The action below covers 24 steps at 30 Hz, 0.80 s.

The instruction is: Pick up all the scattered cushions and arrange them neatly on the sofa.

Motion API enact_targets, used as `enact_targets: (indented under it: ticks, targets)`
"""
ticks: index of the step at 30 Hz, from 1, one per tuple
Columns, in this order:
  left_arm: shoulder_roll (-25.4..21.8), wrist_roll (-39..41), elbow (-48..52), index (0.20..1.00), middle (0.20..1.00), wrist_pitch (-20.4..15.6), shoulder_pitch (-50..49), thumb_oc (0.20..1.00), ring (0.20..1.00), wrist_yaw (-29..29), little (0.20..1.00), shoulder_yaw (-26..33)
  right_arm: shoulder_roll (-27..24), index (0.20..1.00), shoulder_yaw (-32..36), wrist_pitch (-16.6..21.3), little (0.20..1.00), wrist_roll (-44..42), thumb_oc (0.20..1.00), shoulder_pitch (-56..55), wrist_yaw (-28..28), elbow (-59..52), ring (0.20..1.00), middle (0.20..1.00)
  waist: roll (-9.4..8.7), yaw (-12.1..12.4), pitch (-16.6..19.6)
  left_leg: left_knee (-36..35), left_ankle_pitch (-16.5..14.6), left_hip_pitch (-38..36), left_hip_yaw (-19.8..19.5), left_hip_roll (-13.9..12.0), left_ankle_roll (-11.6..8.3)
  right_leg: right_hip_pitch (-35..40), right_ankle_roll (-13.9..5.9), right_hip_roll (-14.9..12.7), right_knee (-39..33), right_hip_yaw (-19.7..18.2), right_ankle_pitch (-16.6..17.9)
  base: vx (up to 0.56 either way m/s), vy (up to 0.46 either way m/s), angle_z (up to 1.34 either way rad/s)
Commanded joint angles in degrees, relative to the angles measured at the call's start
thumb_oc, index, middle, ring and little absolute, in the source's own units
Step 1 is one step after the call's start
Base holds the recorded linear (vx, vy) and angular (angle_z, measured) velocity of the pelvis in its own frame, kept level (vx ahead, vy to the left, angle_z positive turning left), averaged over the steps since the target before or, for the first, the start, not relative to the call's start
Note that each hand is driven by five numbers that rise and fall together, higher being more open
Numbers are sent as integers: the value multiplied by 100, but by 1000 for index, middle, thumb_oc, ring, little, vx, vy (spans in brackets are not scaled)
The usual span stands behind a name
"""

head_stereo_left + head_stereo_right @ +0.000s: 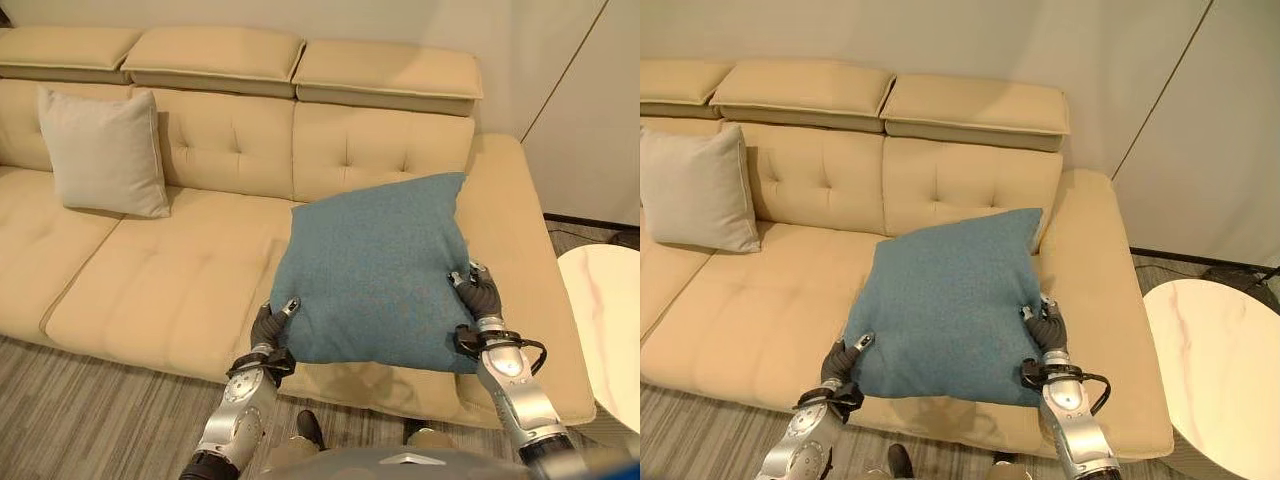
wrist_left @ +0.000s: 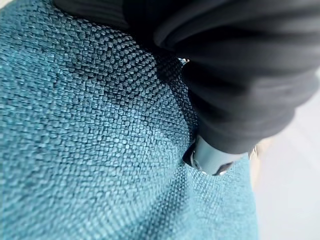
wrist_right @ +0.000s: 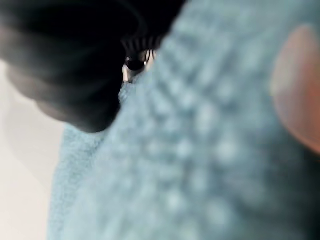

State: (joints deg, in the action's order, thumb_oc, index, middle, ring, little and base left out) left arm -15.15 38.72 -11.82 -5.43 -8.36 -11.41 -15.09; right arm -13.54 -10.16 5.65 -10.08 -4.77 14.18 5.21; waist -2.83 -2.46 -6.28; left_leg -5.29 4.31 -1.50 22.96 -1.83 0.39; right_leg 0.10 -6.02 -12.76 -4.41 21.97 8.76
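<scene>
— Start at the left. What sits on the sofa (image 1: 180,290)?

— A pale beige cushion (image 1: 103,152) stands upright on the left seat, leaning against the tufted backrest. It is well apart from everything else.

— And the blue one?

— The teal cushion (image 1: 378,270) lies tilted over the right seat, its upper corner resting against the backrest just beside the right armrest, its lower edge stopping short of the front edge of the seat. Both hands are on it.

— The left hand first, then.

— The left hand (image 1: 272,322) is at the cushion's lower left corner. The thumb lies on the top face of the fabric and the rest of the hand goes under the edge, so it pinches that corner. In the left wrist view the dark cover presses right against the woven cloth (image 2: 90,150), with one silver part of the hand dug into it.

— The right hand?

— The right hand (image 1: 477,290) holds the cushion's right edge, a little higher up than the left. Its silver-tipped fingers curl over the edge onto the top face, clamping the fabric. The right wrist view has the blue weave (image 3: 200,150) pressed close against the cover.

— Anything further right?

— A round white table (image 1: 1220,360) with a marbled top stands on the grey striped floor (image 1: 90,410), just beside the sofa's right armrest.
</scene>
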Motion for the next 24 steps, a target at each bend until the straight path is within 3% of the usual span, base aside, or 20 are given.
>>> enact_targets:
  ticks: [1,3,5,9,13,16,19,20,24]
  targets:
    - [148,-199,871,200,200,-564,407,200,200,399,200,12,135,200,-50,622,200,-65,200,523,-174,-552,200,200,41,83,50,87,-598,-144,-431,35,-54,-59,-255,275,1063,-263,-1001,-75,269,-5]
    - [120,-227,863,200,200,-578,442,200,200,383,200,-45,172,200,-10,630,200,-49,200,479,-180,-601,200,200,-7,-12,-20,52,-631,-151,-617,81,9,-301,-258,431,1305,-851,-1017,-2,79,5]
    - [76,-313,843,200,200,-577,441,200,200,396,200,-71,153,200,-61,650,200,8,200,493,-175,-604,200,200,-23,-68,-61,35,-656,-170,-753,161,80,-576,-218,830,1255,-1473,-1002,51,70,34]
    - [95,-394,821,200,200,-554,506,200,200,385,200,-101,177,200,-100,677,200,35,200,455,-162,-643,200,200,-88,-74,-126,29,-681,-187,-915,293,91,-919,-229,991,1100,-1179,-803,115,5,23]
    - [190,-382,770,200,200,-619,546,200,200,446,200,-162,123,200,1,714,200,39,200,330,-149,-664,200,200,-106,-155,-76,120,-789,-232,-1081,391,50,-652,-173,1035,777,-1335,-778,99,-48,44]
    - [232,-380,774,200,200,-607,612,200,200,522,200,-295,32,200,110,731,200,81,200,229,-146,-715,200,200,-150,-255,-20,778,-1078,-103,-1099,387,-72,-397,-84,1002,589,-1340,-792,141,-75,26]
    - [299,-327,761,200,200,-589,628,200,200,550,200,-337,-78,200,155,732,200,55,200,167,-157,-706,200,200,-182,-316,-28,1706,-1347,203,-1073,215,-204,-81,36,971,388,-1299,-843,98,-49,47]
    - [321,-272,776,200,200,-565,615,200,200,538,200,-338,-108,200,169,712,200,-18,200,120,-166,-689,200,200,-215,-279,-66,1971,-1241,428,-1184,76,-274,42,69,931,316,-1344,-881,94,-3,15]
    - [300,-265,883,200,200,-546,546,200,200,460,200,-323,-132,200,142,664,200,-47,200,96,-166,-676,200,200,-268,-211,-24,1432,-769,717,-1676,-253,-368,52,64,920,261,-1529,-944,100,44,-22]
